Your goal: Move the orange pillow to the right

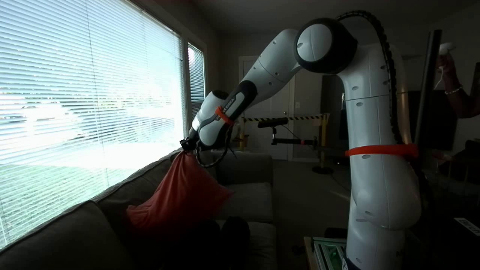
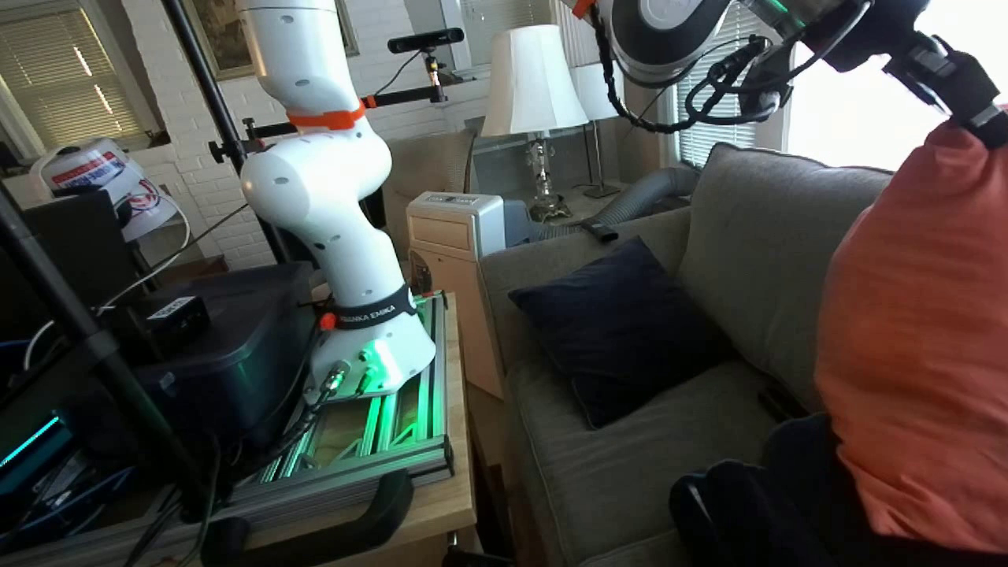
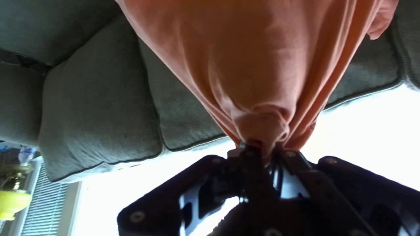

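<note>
Living room, dim: a window with slatted blinds [image 1: 93, 93] fills the left of the frame; a grey couch [image 1: 245, 200] runs below it.

Orange pillow [image 1: 180, 191], quantity one. Soft creased fabric. Hangs from the gripper [image 1: 186, 147] over the couch, left of centre, lower half of the frame. Jaws closed together on its bunched top. Narrow end points up; the body flares downward, one corner drawn to the lower left, another to the right. In an exterior view, with a navy cushion [image 2: 622, 331] right of centre, the long axis stands nearly upright and the right edge of the frame crops the pillow. In the wrist view the axis runs from the pinched end, lower centre, to the broad end at the top edge. Whether the lower edge touches the couch cannot be told.

Surroundings. Dark bundle [image 2: 756, 496], nature unclear, lower right; its outline meets the pillow's lower left edge, touching or apart uncertain. Navy cushion, lying aslant on the couch. Table lamp [image 2: 537, 87], white shade, upper centre. Robot arm [image 1: 371, 116], white, extending from the right of the frame to the pillow's top.

By view. White door [image 1: 275, 105] and striped barrier tape [image 1: 303, 118]: an exterior view only. Grey ribbed hose [image 2: 654, 195]: likewise, upper right of centre. Wrist view: folds at the pinch, close up; backrest cushions [image 3: 98, 98], upper left; ribbed yellow object [image 3: 14, 201], lower left.
</note>
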